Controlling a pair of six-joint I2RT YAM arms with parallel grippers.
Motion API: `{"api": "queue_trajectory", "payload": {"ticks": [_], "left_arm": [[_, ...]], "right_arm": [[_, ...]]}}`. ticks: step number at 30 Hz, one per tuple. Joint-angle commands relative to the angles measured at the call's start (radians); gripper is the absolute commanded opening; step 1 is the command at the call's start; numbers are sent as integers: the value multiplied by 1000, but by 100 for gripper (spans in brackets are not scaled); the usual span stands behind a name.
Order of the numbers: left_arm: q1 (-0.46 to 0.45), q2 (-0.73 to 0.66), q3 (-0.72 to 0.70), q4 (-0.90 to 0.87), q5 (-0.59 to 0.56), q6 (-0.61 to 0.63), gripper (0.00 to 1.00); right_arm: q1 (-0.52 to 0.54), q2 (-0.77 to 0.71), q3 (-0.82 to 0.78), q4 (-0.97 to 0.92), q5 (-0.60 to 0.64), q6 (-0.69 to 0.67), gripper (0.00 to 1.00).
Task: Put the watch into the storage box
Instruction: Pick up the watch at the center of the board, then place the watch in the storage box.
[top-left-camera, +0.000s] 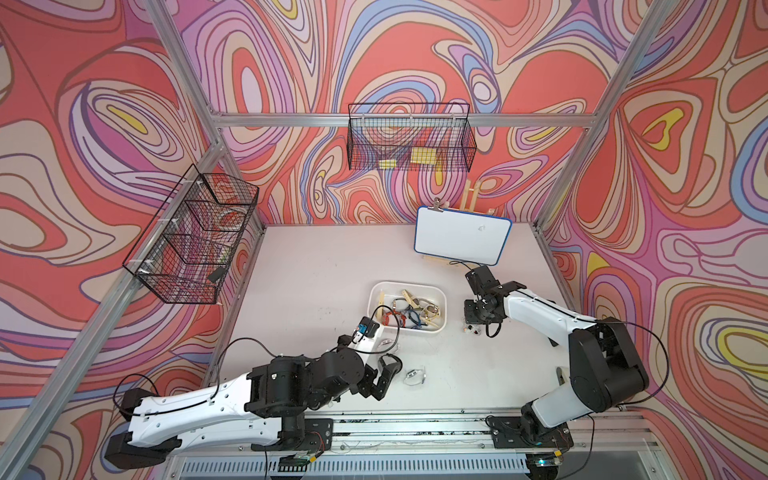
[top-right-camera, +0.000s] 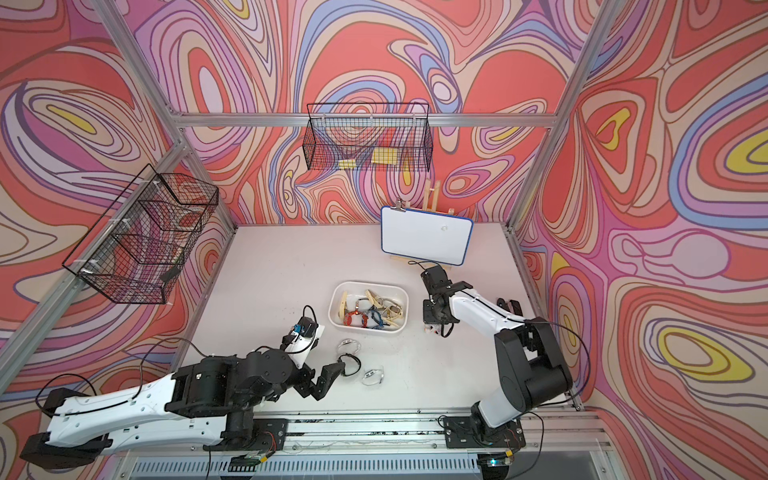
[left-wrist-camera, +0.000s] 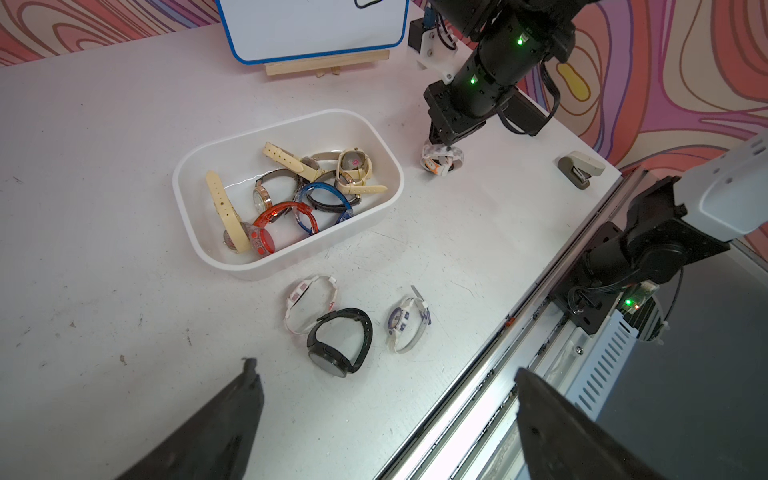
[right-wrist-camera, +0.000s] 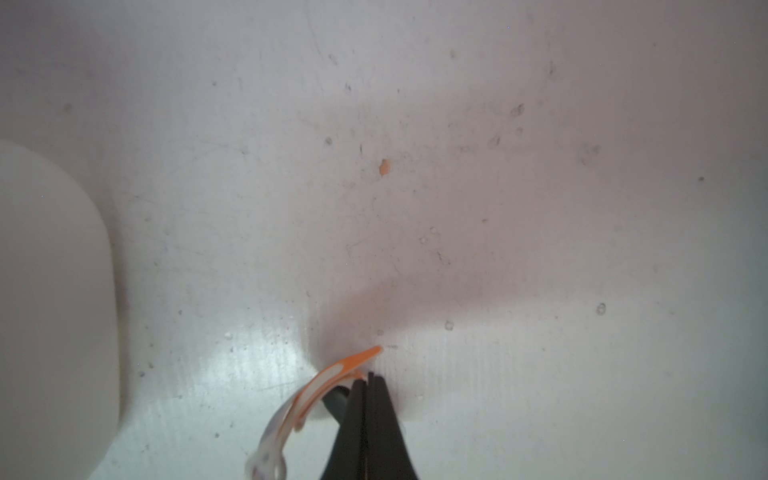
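Observation:
The storage box (top-left-camera: 407, 284) (top-right-camera: 370, 283) (left-wrist-camera: 286, 270) is a white tray mid-table holding several watches. Just beyond its right end, my right gripper (top-left-camera: 473, 326) (left-wrist-camera: 438, 143) (right-wrist-camera: 368, 376) points straight down, shut, on a white-and-orange watch (left-wrist-camera: 440, 160) (right-wrist-camera: 328, 382). The strap runs against the side of the jaws, and nothing shows between them. In front of the box lie a black watch (left-wrist-camera: 338, 340) (top-right-camera: 349, 363), a white-pink watch (left-wrist-camera: 309, 303) and a white-purple watch (left-wrist-camera: 405, 320). My left gripper (top-left-camera: 379, 382) (top-right-camera: 334, 380) (left-wrist-camera: 384, 368) hovers open just short of the black watch.
A blue-edged whiteboard (top-left-camera: 461, 241) on a wooden easel stands at the back. Black wire baskets hang on the left wall (top-left-camera: 191, 241) and the back wall (top-left-camera: 409, 141). A small grey stapler (left-wrist-camera: 579, 168) lies near the right edge. A metal rail (top-left-camera: 415, 424) runs along the front.

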Motion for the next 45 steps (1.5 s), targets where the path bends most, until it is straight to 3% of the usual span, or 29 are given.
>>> {"api": "queue_trajectory", "payload": {"ticks": [1,4,20,28,36,45], "left_arm": [[-6,-4,-15,0,-24,-15,99],[-7,-6,-17,0,-24,-17,99],[-6,-86,-51,-21,-56,-52,100],[-6,-93,-49,-40,-31,-47,99],[-6,-142,-42,-100,-36,-31,99],[-6,-131,-52,-102,-33,-45,99]], "right_arm": [[72,31,30,6,185,69,0],[163,57,91,-49,351,119,0],[282,-75,17,-69,598,363,0],[281,-215,85,-30,367,207,0],[281,-28,304,-69,-22,68,0],[344,170,426,-37,-46,69,0]]}}
